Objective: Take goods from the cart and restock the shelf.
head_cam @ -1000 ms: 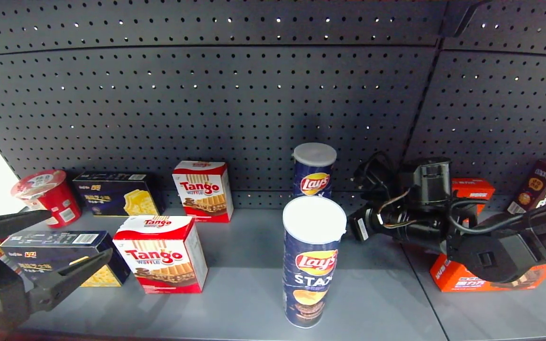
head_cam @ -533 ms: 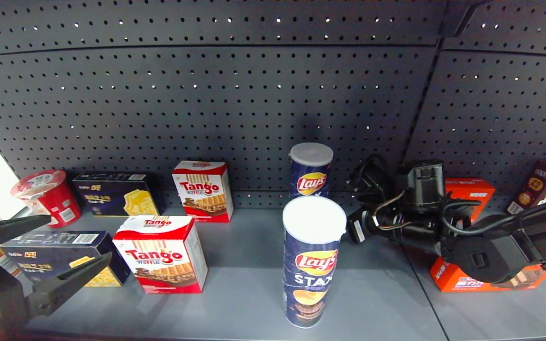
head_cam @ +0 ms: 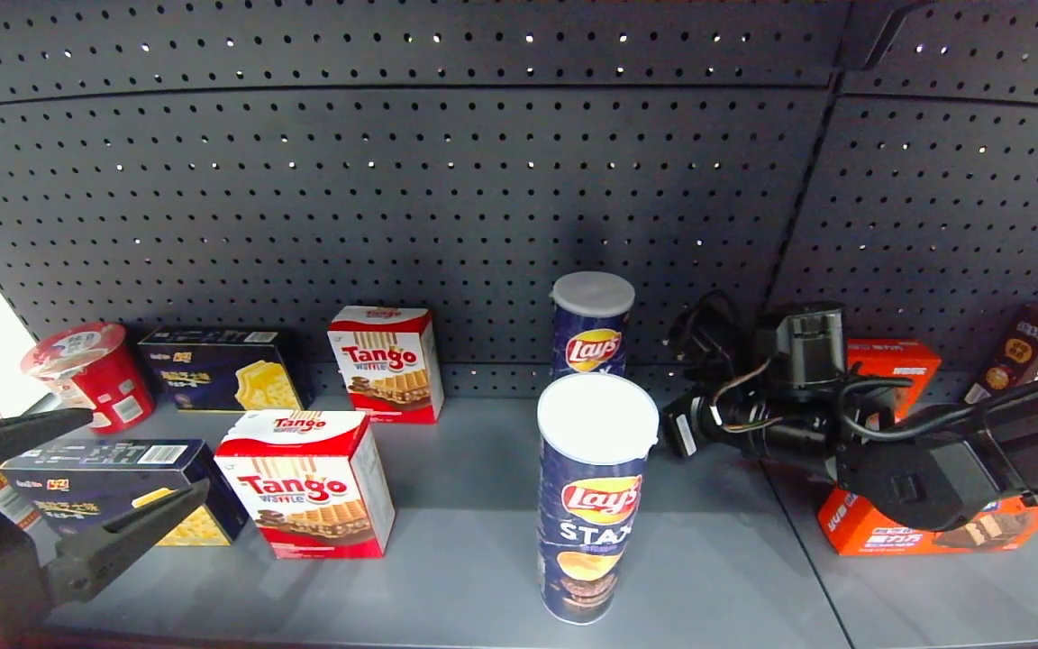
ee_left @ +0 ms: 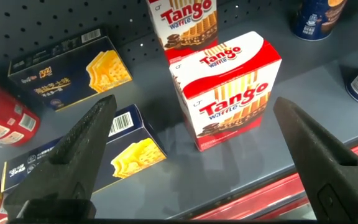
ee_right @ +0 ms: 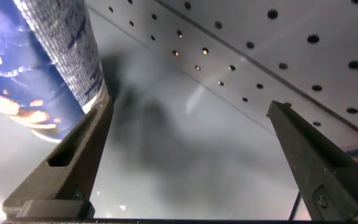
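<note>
Shelf (head_cam: 474, 505): grey metal deck with a dark pegboard back panel (head_cam: 447, 198).

Stock, the robot's left to right:
- Red cup (head_cam: 91, 374), upright at the back corner, far left.
- Rear dark blue box (head_cam: 226, 367), against the panel, just beside the cup.
- Front dark blue box (head_cam: 113, 491), lying near the shelf's front edge.
- Rear wafer box (head_cam: 386, 362), upright against the panel.
- Front wafer box (head_cam: 307, 482), upright ahead of it and just beside the front dark blue box.
- Rear chip can (head_cam: 591, 324), upright against the panel, lid on.
- Front chip can (head_cam: 596, 496), upright near the front edge, directly ahead of the rear can, lid on.
- Orange boxes (head_cam: 861, 527), one behind the other on the right, partly covered by the right arm (head_cam: 843, 433).
- Brown box (head_cam: 1037, 356), far right, tilted.

Left hand (ee_left: 192, 102): fingers spread wide, holding nothing, hanging at the shelf's front above the front dark blue box and front wafer box.

Right hand (ee_right: 191, 106): fingers spread wide, holding nothing, low over the deck facing the panel. A chip can (ee_right: 55, 68) stands just beside one finger; which can it is cannot be told.
</note>
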Tool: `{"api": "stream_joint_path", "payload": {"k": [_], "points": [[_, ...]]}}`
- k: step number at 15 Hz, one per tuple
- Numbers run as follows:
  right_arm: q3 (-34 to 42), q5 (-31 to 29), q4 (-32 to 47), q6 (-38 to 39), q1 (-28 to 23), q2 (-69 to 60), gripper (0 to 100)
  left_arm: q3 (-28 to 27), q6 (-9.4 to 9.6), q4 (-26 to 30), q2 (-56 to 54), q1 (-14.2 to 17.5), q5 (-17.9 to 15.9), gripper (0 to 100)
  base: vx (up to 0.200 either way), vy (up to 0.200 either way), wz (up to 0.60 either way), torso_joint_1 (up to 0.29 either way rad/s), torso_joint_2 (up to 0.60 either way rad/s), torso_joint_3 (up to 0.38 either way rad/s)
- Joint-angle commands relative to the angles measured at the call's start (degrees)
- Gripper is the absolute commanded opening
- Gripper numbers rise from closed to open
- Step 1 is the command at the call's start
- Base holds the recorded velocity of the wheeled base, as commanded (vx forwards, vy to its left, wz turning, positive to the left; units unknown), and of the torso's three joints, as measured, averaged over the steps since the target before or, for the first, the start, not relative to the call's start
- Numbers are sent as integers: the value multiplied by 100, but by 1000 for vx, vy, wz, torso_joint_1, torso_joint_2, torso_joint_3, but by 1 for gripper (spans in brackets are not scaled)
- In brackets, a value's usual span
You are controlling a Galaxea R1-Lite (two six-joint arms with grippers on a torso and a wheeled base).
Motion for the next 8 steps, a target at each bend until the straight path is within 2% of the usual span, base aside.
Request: {"api": "stream_joint_path", "payload": {"k": [1, 8], "points": [[-92, -1, 0, -3, 21, 106, 100, -4, 1, -4, 0, 1, -1, 100, 0, 0, 0, 0, 0, 0], [-321, -10, 0, -3, 153, 335, 100, -4, 1, -4, 0, 1, -1, 100, 0, 0, 0, 0, 0, 0]]}}
